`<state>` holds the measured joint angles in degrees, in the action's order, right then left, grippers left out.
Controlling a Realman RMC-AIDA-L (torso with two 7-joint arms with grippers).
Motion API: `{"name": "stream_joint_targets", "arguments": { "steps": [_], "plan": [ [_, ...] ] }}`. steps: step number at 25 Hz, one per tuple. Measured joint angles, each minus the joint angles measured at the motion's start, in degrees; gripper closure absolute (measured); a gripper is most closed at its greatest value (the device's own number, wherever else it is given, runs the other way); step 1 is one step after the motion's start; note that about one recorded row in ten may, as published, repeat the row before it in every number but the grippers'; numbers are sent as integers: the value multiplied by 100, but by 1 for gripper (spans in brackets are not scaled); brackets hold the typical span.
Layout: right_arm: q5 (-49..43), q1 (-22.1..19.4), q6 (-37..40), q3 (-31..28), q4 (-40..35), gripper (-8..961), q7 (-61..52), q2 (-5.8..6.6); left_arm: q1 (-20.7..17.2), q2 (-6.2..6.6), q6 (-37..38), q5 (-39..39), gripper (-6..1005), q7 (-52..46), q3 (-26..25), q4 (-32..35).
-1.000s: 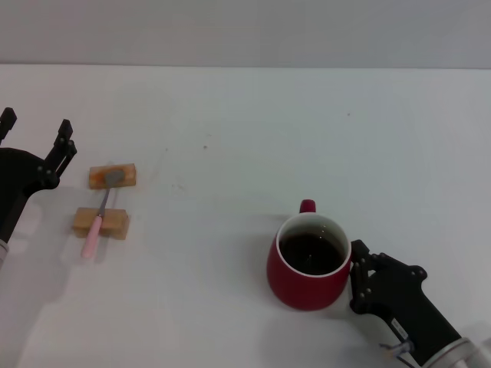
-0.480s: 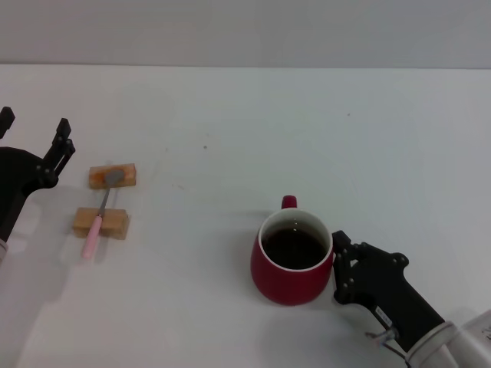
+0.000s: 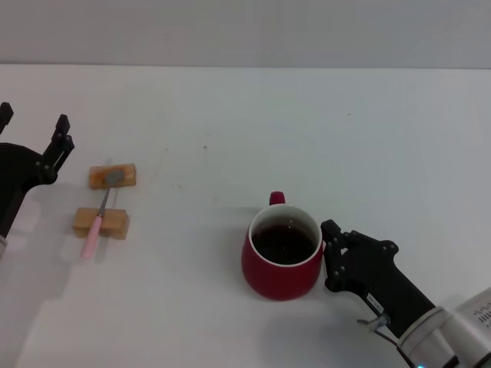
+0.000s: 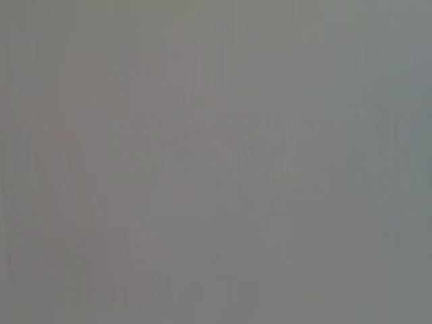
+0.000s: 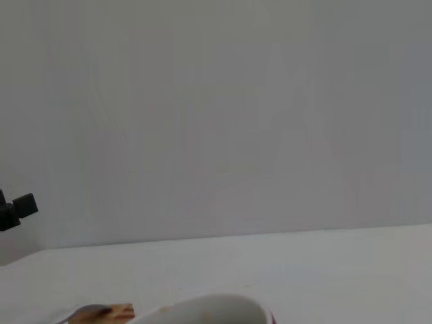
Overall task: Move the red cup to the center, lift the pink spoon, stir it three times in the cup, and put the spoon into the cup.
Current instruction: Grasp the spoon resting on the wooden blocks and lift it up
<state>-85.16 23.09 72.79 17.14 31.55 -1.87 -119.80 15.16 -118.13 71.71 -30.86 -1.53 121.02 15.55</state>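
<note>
Near the front-centre of the white worktop (image 3: 322,123) stands the red cup (image 3: 282,257), upright, its loop handle turned away from the robot and its dark inside showing. Right gripper (image 3: 331,257) presses against the cup's right wall; whether its fingers are apart or together cannot be told from the head view. Well apart, at the left, the pink spoon (image 3: 100,215) lies bridged across two small wooden blocks — the far block (image 3: 112,175) under its grey bowl, the near block (image 3: 101,222) under its pale handle. Left gripper (image 3: 34,126) hovers just beyond the blocks at the left edge, fingers (image 3: 61,129) spread apart and gripping nothing. Right wrist view — the cup's white rim (image 5: 202,310) and the far block (image 5: 115,312) appear low down.
</note>
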Motion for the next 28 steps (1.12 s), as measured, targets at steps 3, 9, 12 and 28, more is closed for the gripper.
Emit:
{"name": "stream_joint_targets", "arguments": {
  "steps": [3,9,12,28],
  "plan": [
    [-1,67,-35,-5,4,953,-1,0,3,-3,5,0,222,4,-36,0],
    [-1,112,-65,-47,0,953,-3,0,-4,-9,35,1,222,4,-45,0],
    [0,59,-9,-83,-7,954,-5,5,-12,-9,33,0,223,4,-44,0],
    [-450,-352,132,-120,4,954,-2,11,-44,-17,44,20,225,-1,-44,11]
  ]
}}
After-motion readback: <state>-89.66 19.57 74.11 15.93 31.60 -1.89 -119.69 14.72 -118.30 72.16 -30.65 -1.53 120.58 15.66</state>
